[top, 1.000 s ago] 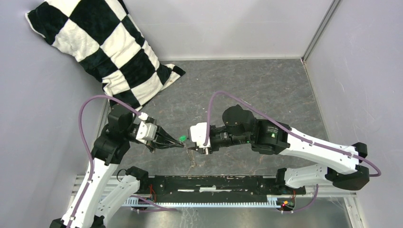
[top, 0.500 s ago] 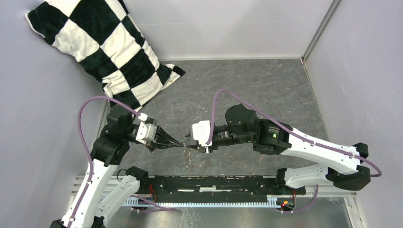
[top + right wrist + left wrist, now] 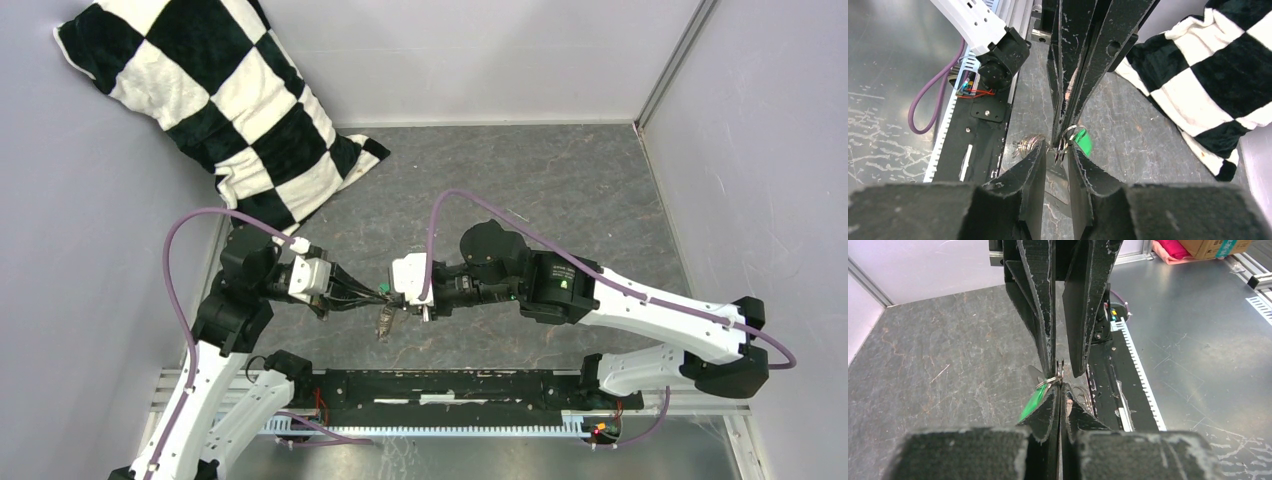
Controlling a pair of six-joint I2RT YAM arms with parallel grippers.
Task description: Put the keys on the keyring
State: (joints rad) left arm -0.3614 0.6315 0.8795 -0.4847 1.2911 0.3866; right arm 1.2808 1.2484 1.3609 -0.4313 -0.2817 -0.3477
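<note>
My left gripper [image 3: 383, 297] and right gripper [image 3: 399, 298] meet tip to tip above the table's near middle. The left gripper [image 3: 1060, 386] is shut on the keys: the green tag [image 3: 1032, 401] lies against its left finger, and a thin wire loop sticks out past the tips. That wire [image 3: 1060, 149] stands between the parted fingers of my right gripper [image 3: 1058, 146], with a gap on both sides. The tag [image 3: 1082, 141] shows just right of those fingers. The keyring's silvery pieces [image 3: 1030, 144] bunch beside the right gripper's left finger and dangle [image 3: 384, 323] below the tips. The left gripper holds the keyring.
A black-and-white checked cushion [image 3: 215, 105] leans in the far left corner. Grey walls [image 3: 760, 150] close in the marbled table [image 3: 540, 190] on three sides. A black rail with a white ruler strip [image 3: 450, 388] runs along the near edge between the arm bases.
The right gripper has moved left onto the left gripper's tips and narrowed its jaws. The dangling silvery pieces have shifted left with it. The green tag still shows in the top view.
</note>
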